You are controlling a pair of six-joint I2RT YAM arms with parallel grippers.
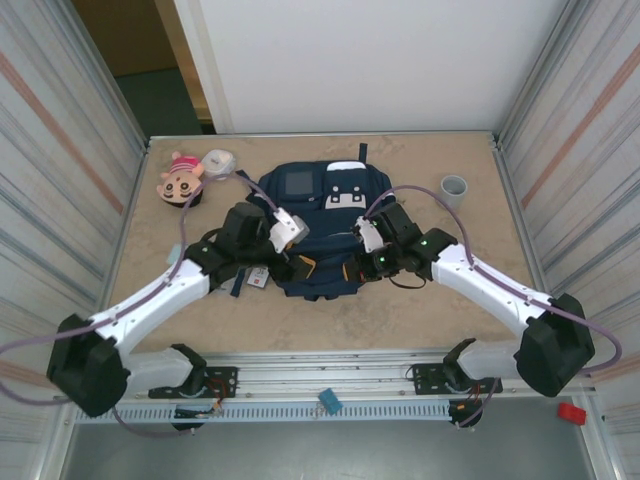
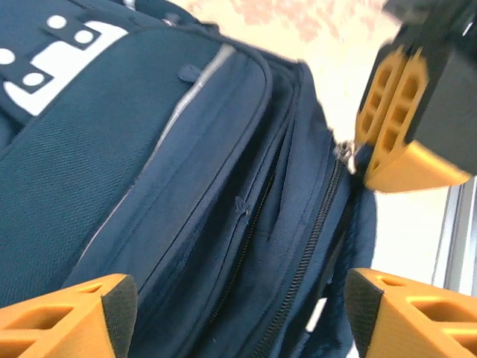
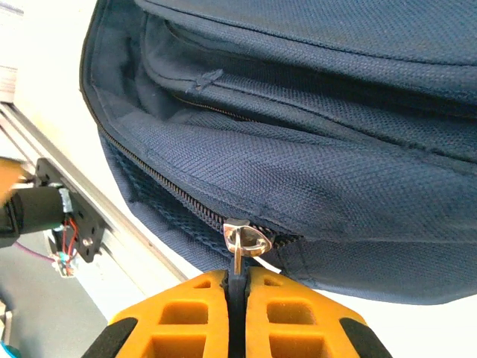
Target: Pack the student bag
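Observation:
The navy-blue student bag (image 1: 322, 215) lies flat in the middle of the table, its grey patch (image 1: 298, 183) and white buckle tabs (image 1: 346, 196) facing up. At the bag's near right corner, my right gripper (image 3: 237, 277) is shut on the metal zipper pull (image 3: 240, 242) of the main zipper. That same gripper appears from the side as closed orange fingers (image 2: 395, 112) in the left wrist view. My left gripper (image 2: 240, 313) stands open over the bag's near left side, its fingers astride the fabric folds and zipper line (image 2: 313, 253), gripping nothing.
A pink-hatted doll (image 1: 180, 180) and a white roll (image 1: 218, 162) lie at the back left of the table. A grey cup (image 1: 454, 187) stands at the back right. Corrugated walls close in both sides. The metal rail (image 1: 330, 385) runs along the near edge.

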